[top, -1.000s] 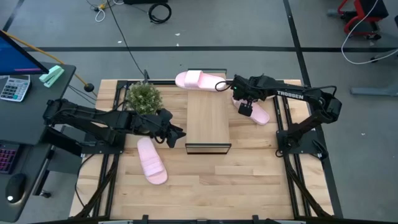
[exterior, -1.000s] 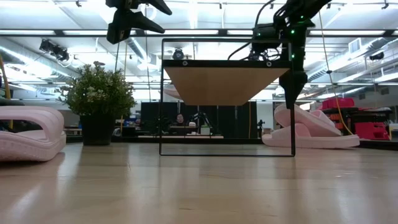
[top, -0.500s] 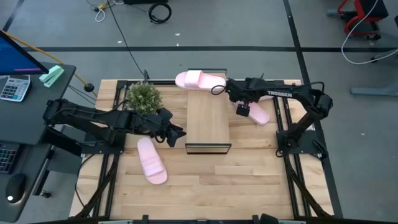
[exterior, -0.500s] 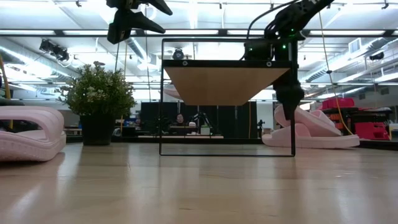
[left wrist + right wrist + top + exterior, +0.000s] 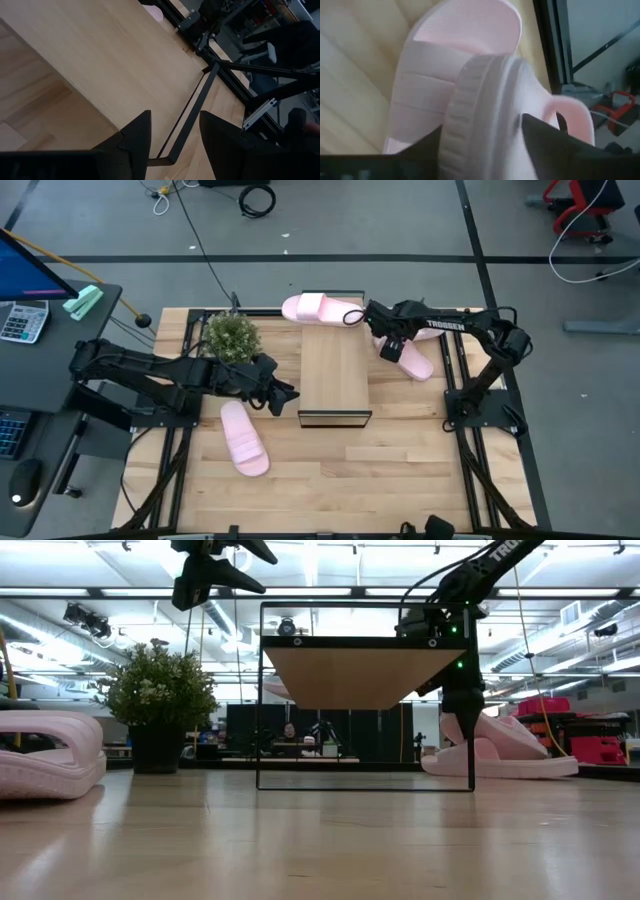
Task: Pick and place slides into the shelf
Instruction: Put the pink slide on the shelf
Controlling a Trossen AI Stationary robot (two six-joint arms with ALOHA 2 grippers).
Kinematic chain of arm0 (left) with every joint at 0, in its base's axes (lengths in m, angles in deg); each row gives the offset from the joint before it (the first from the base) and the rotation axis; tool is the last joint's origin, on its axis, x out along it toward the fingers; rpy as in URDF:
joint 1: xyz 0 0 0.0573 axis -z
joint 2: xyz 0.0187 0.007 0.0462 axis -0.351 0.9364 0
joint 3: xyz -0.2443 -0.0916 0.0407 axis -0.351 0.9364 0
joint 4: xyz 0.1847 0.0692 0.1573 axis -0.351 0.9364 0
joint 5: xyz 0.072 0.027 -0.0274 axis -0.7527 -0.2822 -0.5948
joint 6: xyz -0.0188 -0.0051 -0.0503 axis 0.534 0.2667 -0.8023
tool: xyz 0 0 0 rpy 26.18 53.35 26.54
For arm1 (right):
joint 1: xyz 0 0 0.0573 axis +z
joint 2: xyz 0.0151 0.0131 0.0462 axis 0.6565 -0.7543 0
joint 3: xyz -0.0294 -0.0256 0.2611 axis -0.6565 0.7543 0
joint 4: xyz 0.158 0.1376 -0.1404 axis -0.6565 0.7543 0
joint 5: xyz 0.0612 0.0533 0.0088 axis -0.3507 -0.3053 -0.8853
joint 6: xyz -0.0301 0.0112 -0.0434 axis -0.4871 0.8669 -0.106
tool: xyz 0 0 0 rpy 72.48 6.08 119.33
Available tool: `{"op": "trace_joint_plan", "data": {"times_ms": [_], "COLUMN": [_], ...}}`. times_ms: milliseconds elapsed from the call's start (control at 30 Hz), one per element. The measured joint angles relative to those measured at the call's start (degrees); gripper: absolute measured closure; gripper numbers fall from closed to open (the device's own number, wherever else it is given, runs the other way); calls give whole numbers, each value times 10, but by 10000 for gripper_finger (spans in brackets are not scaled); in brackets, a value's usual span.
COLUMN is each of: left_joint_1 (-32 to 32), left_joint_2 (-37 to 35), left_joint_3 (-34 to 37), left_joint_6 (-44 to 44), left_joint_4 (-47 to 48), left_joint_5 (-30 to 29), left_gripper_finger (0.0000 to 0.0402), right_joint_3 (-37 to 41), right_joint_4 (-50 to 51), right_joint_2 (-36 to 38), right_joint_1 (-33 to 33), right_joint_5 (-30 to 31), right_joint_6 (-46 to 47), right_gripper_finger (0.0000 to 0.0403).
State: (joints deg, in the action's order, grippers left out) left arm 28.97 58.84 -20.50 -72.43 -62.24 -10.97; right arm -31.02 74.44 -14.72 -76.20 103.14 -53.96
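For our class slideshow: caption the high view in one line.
Right gripper reaches a slide beside the shelf; left gripper waits.

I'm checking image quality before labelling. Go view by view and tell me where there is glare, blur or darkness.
High view: even light, sharp, no glare on the shelf. Low view: bright ceiling strips glare behind the shelf, and the left gripper looks dark; the near table is soft. Left wrist view: the fingers are black silhouettes. Right wrist view: the slide is very close and blurred.
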Motion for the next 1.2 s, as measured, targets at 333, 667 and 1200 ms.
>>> {"op": "trace_joint_plan", "data": {"times_ms": [333,667,1200], "left_joint_1": [0,0,0], "left_joint_2": [0,0,0], "left_joint_3": [0,0,0], "left_joint_6": [-4,-2,42], "left_joint_4": [0,0,-31], "left_joint_5": [-8,-9,-13], "left_gripper_finger": [230,230,230], "right_joint_3": [0,-2,-6], "right_joint_4": [21,47,18], "right_joint_2": [32,141,367], "right_joint_1": [5,19,68], "right_joint_5": [-9,-23,-62], "right_joint_6": [12,40,147], "right_gripper_finger": [335,326,335]}}
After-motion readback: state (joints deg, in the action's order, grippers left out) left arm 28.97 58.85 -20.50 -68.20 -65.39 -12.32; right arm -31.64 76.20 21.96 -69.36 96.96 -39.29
